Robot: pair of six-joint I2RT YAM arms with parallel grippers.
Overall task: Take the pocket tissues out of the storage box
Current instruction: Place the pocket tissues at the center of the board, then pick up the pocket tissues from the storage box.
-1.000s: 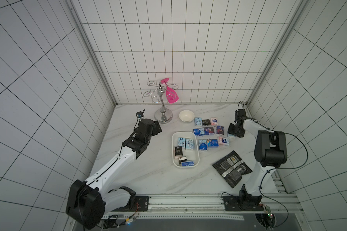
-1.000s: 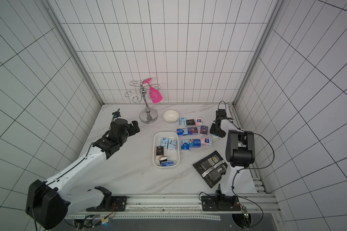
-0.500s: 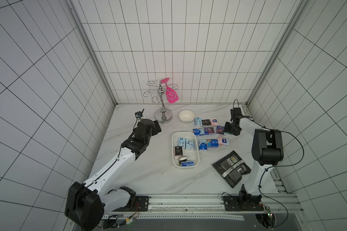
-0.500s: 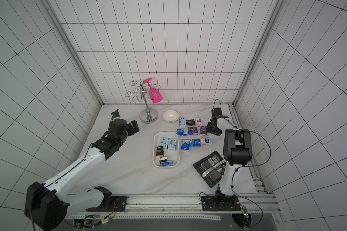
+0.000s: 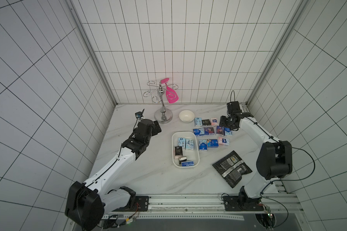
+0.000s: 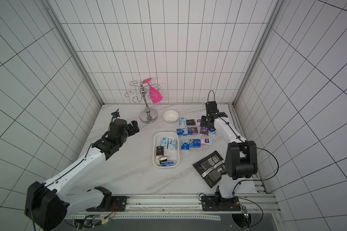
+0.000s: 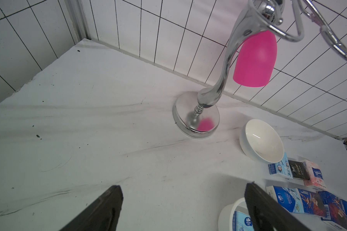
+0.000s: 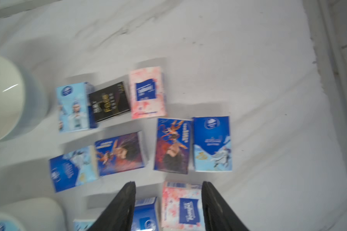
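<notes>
Right arm has drawn its wrist back toward the rear edge of the counter (image 5: 148, 174) over the last second, and its fingers have spread wider. Left arm has barely shifted.

Left half of the counter is open marble from front edge to rear wall. Left gripper (image 7: 182, 189) hangs over that bare stretch toward the left rear, fingers wide apart, nothing between them. Just beyond it stands a chrome hook stand (image 5: 163, 118) with a pink cup (image 5: 171, 96) hung from it. Next comes a small white bowl (image 5: 186, 116). Both sit close to the rear edge.

Storage box (image 5: 198, 152) sits mid-counter. Five pocket tissues (image 5: 189, 144) lie inside it, well apart from both grippers. Right of the box, ten more packets (image 5: 208, 131) lie in three rough rows on the marble.

Right gripper (image 8: 168, 183) hovers over the right end of those rows, near the rear right corner, fingers apart and holding nothing. A pink packet (image 8: 181, 206) shows on the counter below the gap.

Black-and-silver foil pouches (image 5: 231, 169) lie toward the front right, beside the right arm.
</notes>
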